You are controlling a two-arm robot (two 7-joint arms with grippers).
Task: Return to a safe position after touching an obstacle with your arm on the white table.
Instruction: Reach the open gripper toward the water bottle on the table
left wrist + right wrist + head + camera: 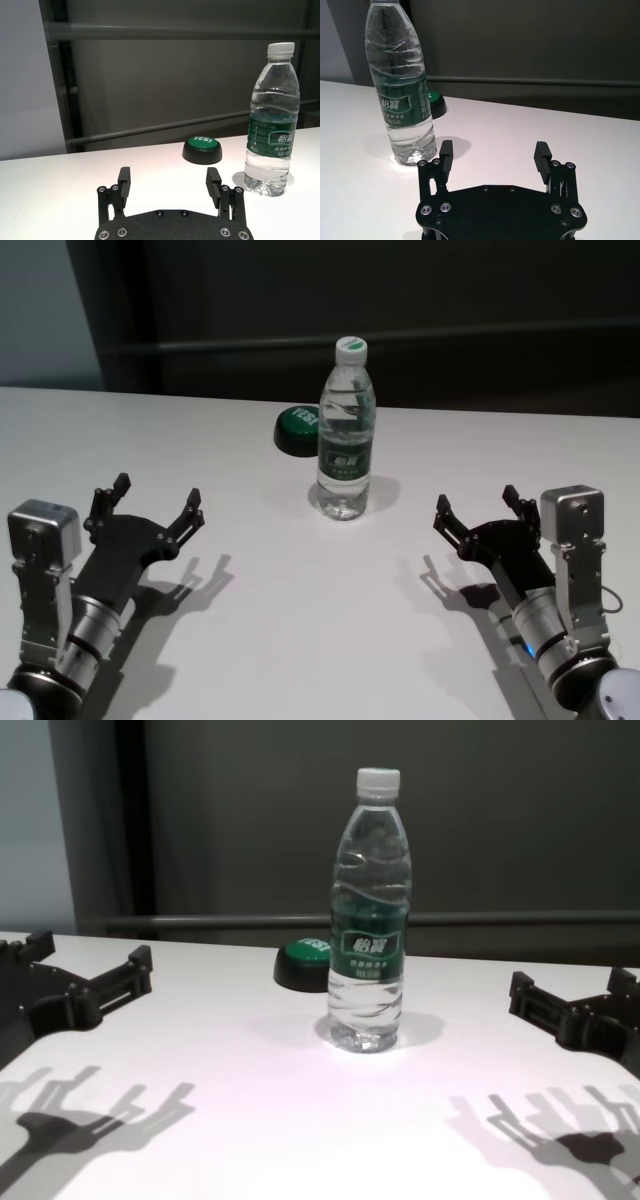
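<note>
Clear water bottle (346, 430), upright near the middle of the white desk (280, 640), white screw cap on, dark green label with white characters round the middle. Filled with clear liquid nearly up to the neck. Untouched by either arm, standing free on its own base.

Just behind the bottle, toward the robot's left, a low black dome button (296, 430) with a green top marked in white; whether touching the bottle or only close beside it, cannot tell.

Left gripper (146, 503) low over the near left part of the desk, fingers spread wide, nothing between them. Bottle well ahead and off toward the robot's right of it, clearly apart.

Right gripper (481, 508) low over the near right part of the desk, likewise spread wide and holding nothing. Bottle ahead and off toward the robot's left of it, also clearly apart.

Bottle roughly midway between the two grippers, farther back on the desk than both.
</note>
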